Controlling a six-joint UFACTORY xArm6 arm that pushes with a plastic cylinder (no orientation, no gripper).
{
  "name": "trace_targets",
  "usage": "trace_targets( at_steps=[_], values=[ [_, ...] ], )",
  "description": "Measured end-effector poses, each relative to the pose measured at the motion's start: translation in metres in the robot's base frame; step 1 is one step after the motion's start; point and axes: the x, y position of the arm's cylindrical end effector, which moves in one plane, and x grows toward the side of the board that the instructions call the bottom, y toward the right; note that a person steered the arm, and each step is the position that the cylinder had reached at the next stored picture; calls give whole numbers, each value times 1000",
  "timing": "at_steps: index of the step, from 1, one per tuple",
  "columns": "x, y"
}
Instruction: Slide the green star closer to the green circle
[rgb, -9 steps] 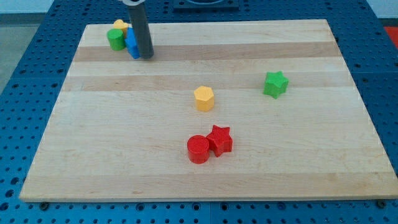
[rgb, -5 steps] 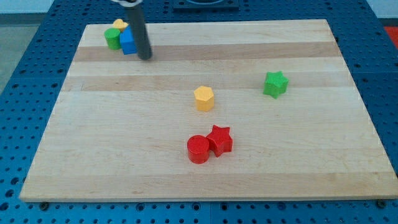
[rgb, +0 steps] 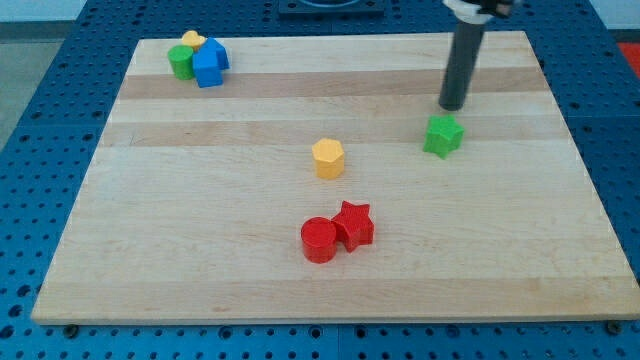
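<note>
The green star (rgb: 442, 135) lies on the wooden board at the view's right. My tip (rgb: 452, 106) stands just above it in the view, slightly to its right, close but apart from it. The green circle (rgb: 182, 63) sits at the board's top left corner, touching a blue block (rgb: 209, 64) on its right and a yellow block (rgb: 192, 41) behind it.
A yellow hexagon (rgb: 328, 158) lies near the board's middle. A red circle (rgb: 319, 240) and a red star (rgb: 353, 224) touch each other below it. The wooden board (rgb: 150, 220) rests on a blue perforated table.
My rod has moved from beside the blue block at the top left across the board to just above the green star. That blue block and the green circle beside it have shifted slightly; the blocks elsewhere have not moved.
</note>
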Motion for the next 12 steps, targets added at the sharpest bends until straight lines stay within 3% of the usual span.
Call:
trace_targets(
  at_steps=[2, 3, 9, 12],
  values=[
    [47, 14],
    [61, -18],
    [61, -224],
    [24, -257]
  ],
)
